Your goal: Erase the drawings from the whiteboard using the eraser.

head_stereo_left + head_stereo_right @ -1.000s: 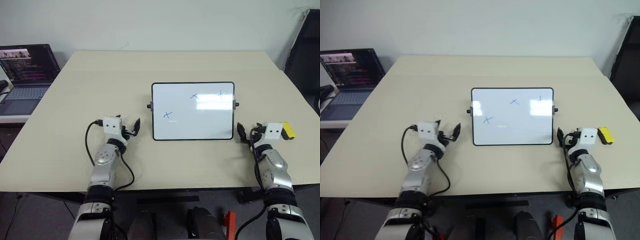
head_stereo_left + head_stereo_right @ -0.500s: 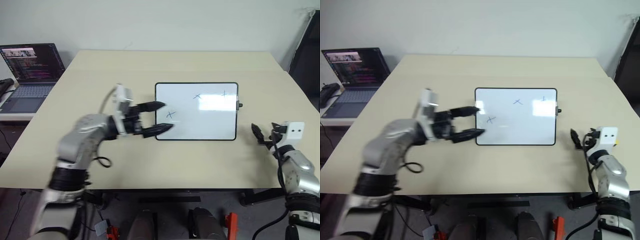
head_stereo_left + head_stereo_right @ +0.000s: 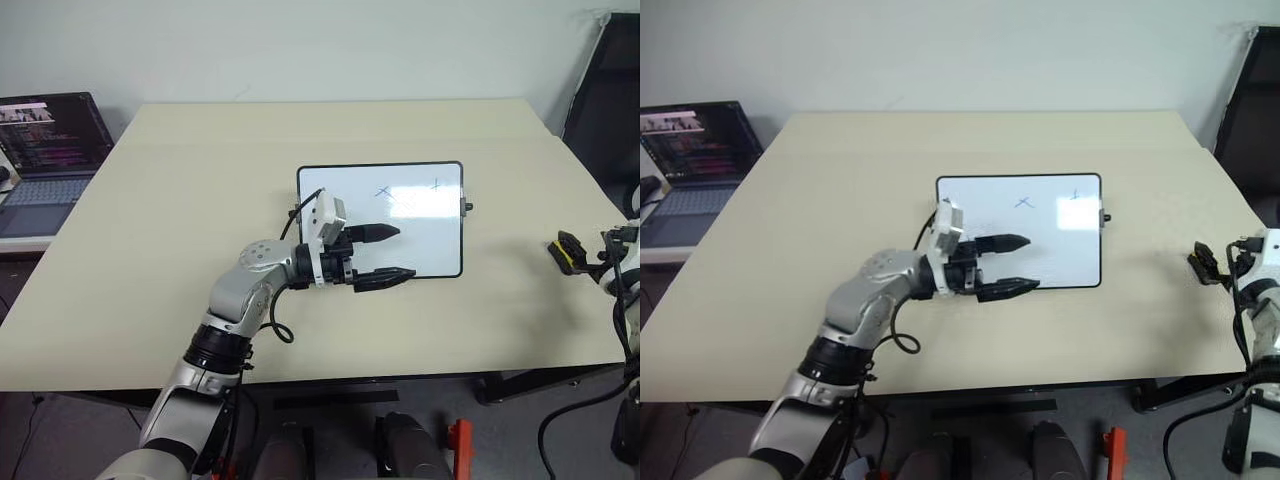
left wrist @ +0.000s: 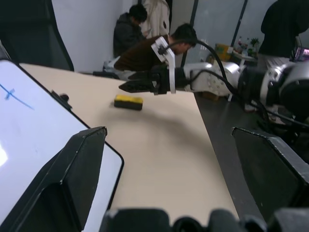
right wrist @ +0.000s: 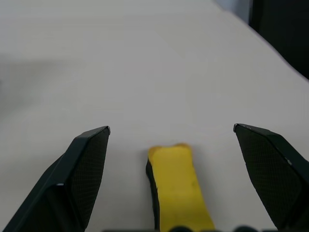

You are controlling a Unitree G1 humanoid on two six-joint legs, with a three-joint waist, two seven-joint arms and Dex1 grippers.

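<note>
Since a second ago the left arm has swung in from the table's near left side and now reaches rightward, level, over the board's near left part, while the right arm has moved out toward the table's right edge.

The table (image 3: 180,200) is a wide beige top. The board (image 3: 420,225) lies flat near its middle, long axis running left to right, a small black knob at its right short side. A laptop (image 3: 45,150) sits open beyond the table's left edge. In the left wrist view, people sit in the room behind the right arm.

The left gripper (image 3: 388,252) hangs over the board's near left corner, its two fingers spread wide and holding nothing, tips pointing right. The right gripper (image 5: 171,133) sits low at the right edge, fingers also spread wide and empty; the eraser (image 5: 178,186) lies between them on the table, its long axis running along the fingers' direction, touching neither.

In the head views the eraser (image 3: 566,252) lies well right of the board, near the table's right edge, just in front of the right gripper.

Two marks (image 3: 384,190) show on the board's far half, a cross and, to its right, a plus; one also shows in the left wrist view.
</note>
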